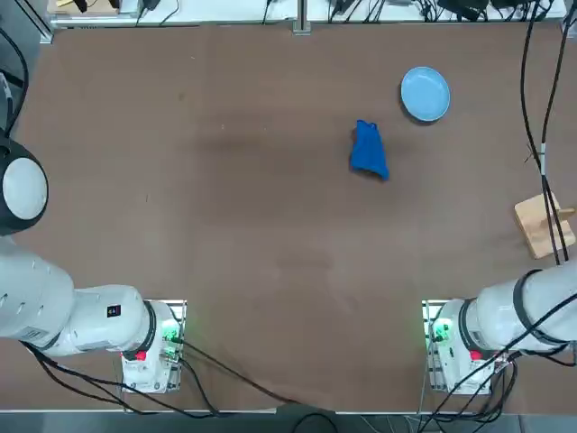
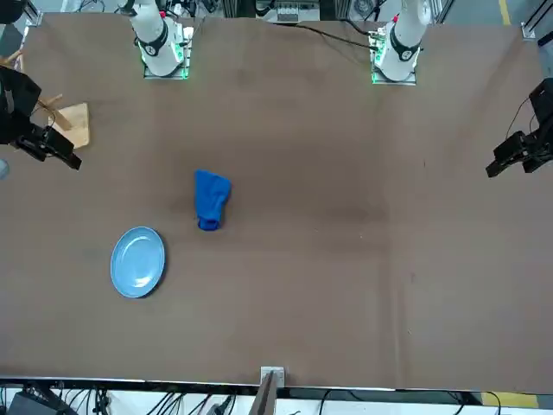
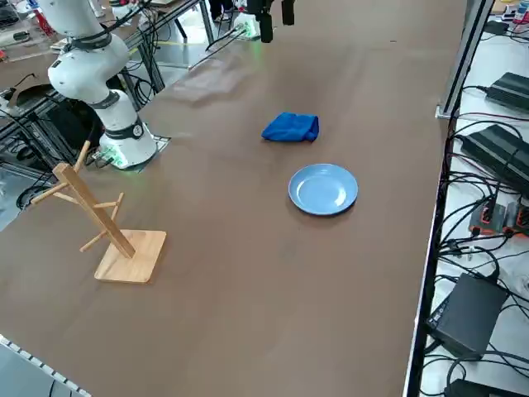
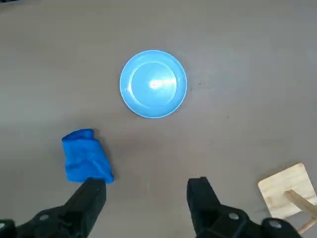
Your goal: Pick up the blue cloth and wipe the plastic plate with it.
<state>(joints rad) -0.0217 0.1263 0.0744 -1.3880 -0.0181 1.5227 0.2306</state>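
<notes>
We see the blue cloth (image 1: 369, 151) lying bunched on the brown worktop (image 1: 225, 225), in the far right part of it as the robot looks. Its long axis runs roughly away from the robot's base, a little slanted. The plastic plate (image 1: 425, 94) lies near the cloth but apart from it, farther from the base and more to the robot's right; it is bare, nothing rests on it.

The right gripper (image 4: 147, 194) hangs high above the worktop at the robot's right side, and its two fingers are spread wide with nothing between them. In the wrist view the cloth sits close to one fingertip, off to the side of the gap, while the plate lies farther out beyond the fingers. A wooden rack (image 1: 544, 225) stands at the right edge of the worktop, close under the arm.

The right arm is clearly the nearer one to both things. Its upper arm leans out from its base to the robot's right and the wrist looks straight down.

We judge that this scene fits two stages: the cloth waiting to be picked up, or the cloth put down again beside the plate after a wipe. The pictures do not settle which.
</notes>
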